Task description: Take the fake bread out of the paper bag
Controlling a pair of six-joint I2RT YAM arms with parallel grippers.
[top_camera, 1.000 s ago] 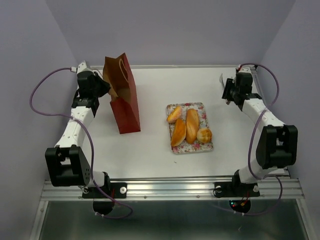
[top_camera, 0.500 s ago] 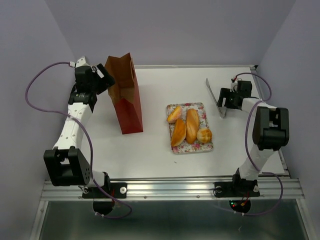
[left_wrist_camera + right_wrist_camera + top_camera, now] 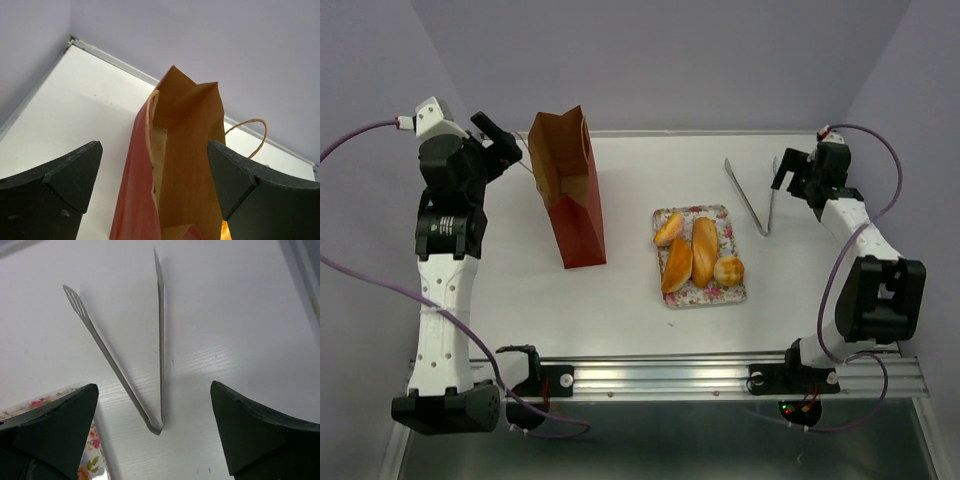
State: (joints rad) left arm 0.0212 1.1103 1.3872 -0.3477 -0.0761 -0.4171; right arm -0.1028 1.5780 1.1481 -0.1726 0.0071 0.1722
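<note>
The red-brown paper bag (image 3: pixel 567 190) stands upright at the back left with its mouth open, and what I see of its inside (image 3: pixel 187 160) holds nothing. Four pieces of fake bread lie on the floral tray (image 3: pixel 734 293): a short roll (image 3: pixel 668 228), two long loaves (image 3: pixel 704 238) (image 3: pixel 677 265) and a round bun (image 3: pixel 728 270). My left gripper (image 3: pixel 503 141) (image 3: pixel 155 175) hangs open just left of the bag's top, touching nothing. My right gripper (image 3: pixel 788 176) (image 3: pixel 154 387) is open above the metal tongs (image 3: pixel 752 197) (image 3: pixel 161 355), which lie flat on the table.
The tongs rest between the tray and the right arm. A corner of the floral tray (image 3: pixel 95 442) shows by the right gripper's left finger. The bag's cord handle (image 3: pixel 250 131) loops out toward the back wall. White table (image 3: pixel 620 300) lies in front of the bag and tray.
My left gripper opened, let go of the bag and drew up and back to the left. My right gripper opened, left the tongs on the table and pulled away to the right.
</note>
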